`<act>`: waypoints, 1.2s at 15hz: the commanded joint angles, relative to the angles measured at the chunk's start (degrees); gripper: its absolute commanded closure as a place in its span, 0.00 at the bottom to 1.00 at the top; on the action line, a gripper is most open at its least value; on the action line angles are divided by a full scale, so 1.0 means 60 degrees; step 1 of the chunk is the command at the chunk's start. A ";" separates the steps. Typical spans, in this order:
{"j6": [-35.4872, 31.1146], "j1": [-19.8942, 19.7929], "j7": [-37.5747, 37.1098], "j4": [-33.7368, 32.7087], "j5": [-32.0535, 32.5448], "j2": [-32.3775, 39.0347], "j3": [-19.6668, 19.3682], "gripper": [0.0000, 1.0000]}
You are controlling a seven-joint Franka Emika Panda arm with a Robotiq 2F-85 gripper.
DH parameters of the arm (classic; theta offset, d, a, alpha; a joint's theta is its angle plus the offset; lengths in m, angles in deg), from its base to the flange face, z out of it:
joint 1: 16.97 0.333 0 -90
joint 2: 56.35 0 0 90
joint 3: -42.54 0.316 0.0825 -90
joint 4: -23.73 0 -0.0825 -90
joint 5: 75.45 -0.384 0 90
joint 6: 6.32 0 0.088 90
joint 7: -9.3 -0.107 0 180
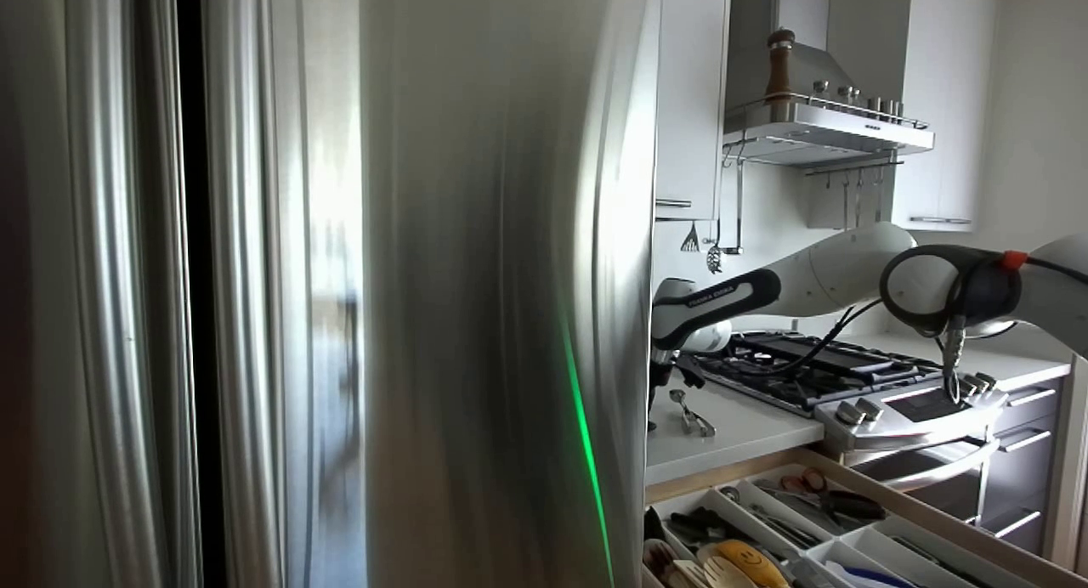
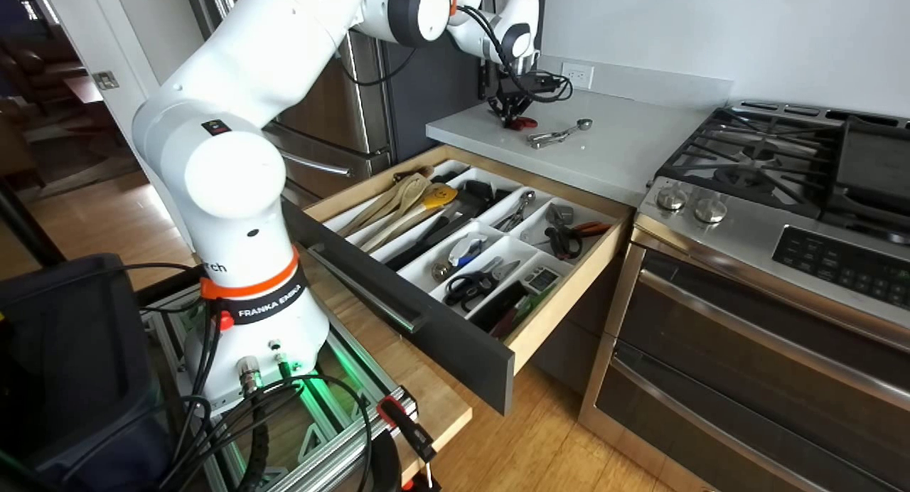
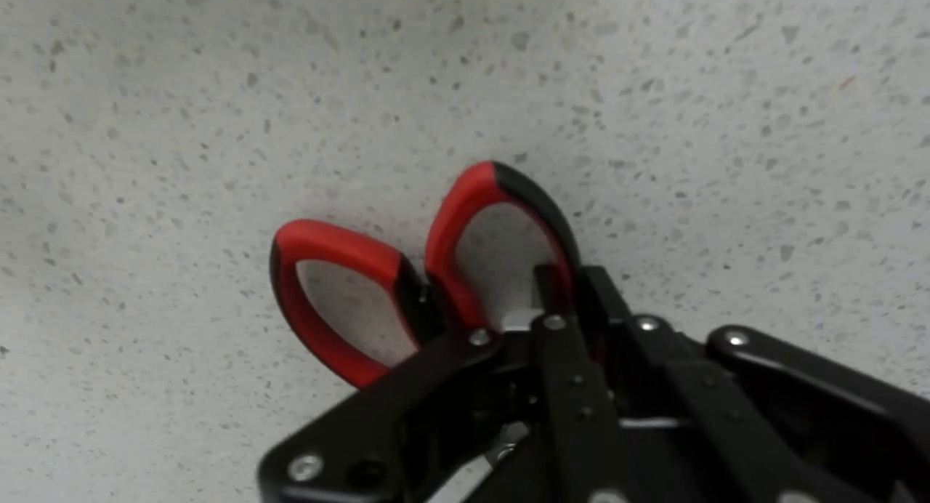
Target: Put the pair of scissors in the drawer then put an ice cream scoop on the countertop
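Note:
The scissors (image 3: 449,223) have red and black handles and lie on the pale countertop (image 2: 611,147); their red handles also show in an exterior view (image 2: 525,123). My gripper (image 3: 571,279) is down at the countertop. One fingertip is inside a handle loop, the other outside, and they close on the loop's side. The gripper hides most of the blades. In an exterior view the gripper (image 2: 509,116) stands beside a metal ice cream scoop (image 2: 551,137) on the countertop; the scoop also shows in an exterior view (image 1: 688,415). The drawer (image 2: 561,323) is pulled open below.
The drawer compartments hold wooden spoons (image 2: 409,193), black-handled scissors (image 2: 473,286), orange-handled tools (image 2: 591,228) and a metal scoop-like tool (image 2: 525,200). The steel fridge (image 1: 510,231) stands beside the countertop. The gas hob (image 2: 761,158) is on the opposite side.

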 commanded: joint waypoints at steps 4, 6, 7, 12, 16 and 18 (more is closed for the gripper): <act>0.0895 -0.1129 0.0487 0.1322 -0.1491 -0.1488 0.0617 0.97; 0.0907 -0.1389 0.0744 0.1895 -0.1890 -0.2152 0.0693 0.97; 0.0883 -0.1468 0.0847 0.2209 -0.2016 -0.2480 0.0667 0.97; 0.1560 -0.1845 0.1042 0.4344 -0.2170 -0.4471 0.0087 0.97; 0.1403 -0.1951 0.1086 0.6149 -0.2123 -0.5995 -0.0537 0.97; 0.1381 -0.1960 0.1124 0.7086 -0.2151 -0.6766 -0.0858 0.97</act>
